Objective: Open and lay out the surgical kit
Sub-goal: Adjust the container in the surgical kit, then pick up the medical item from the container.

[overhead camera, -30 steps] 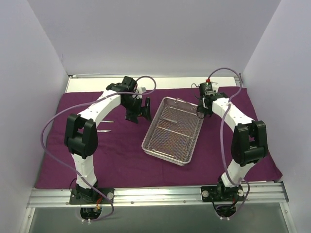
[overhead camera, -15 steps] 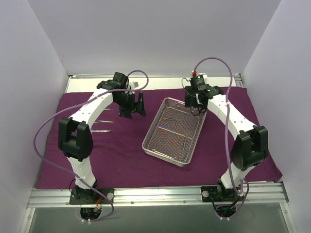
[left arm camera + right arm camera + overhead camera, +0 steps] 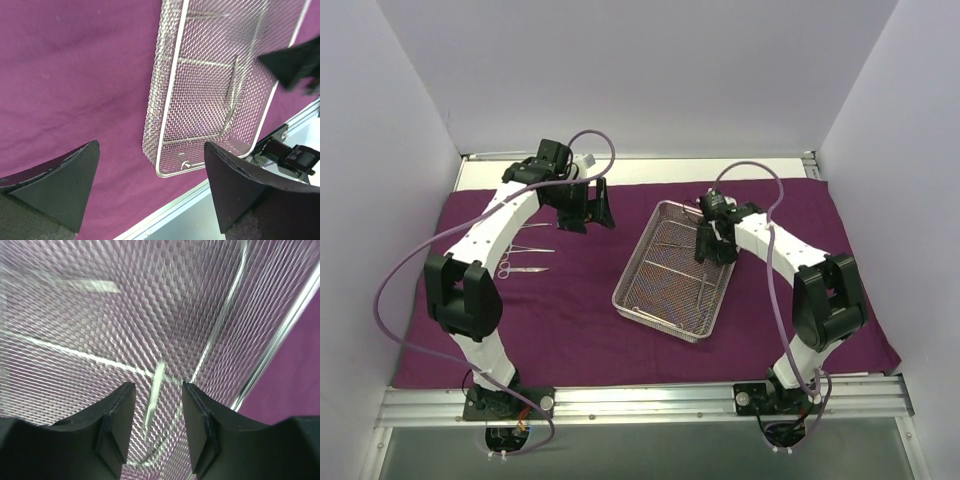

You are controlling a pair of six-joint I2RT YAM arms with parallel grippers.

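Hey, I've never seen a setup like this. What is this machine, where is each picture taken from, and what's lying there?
Two white robot arms stand at the near edge of a table. One picture looks down from above; the others come from wrist cameras. A purple cloth carries a wire-mesh tray and thin metal instruments. The left claw hangs open, empty. The right claw, jaws apart, reaches into the tray, straddling another instrument, apparently not gripping it.

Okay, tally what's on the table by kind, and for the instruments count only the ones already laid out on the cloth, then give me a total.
Purple cloth: 1
Wire-mesh tray: 1
Instruments laid on the cloth: 3
Total: 5
The instruments inside the tray are too thin to count.
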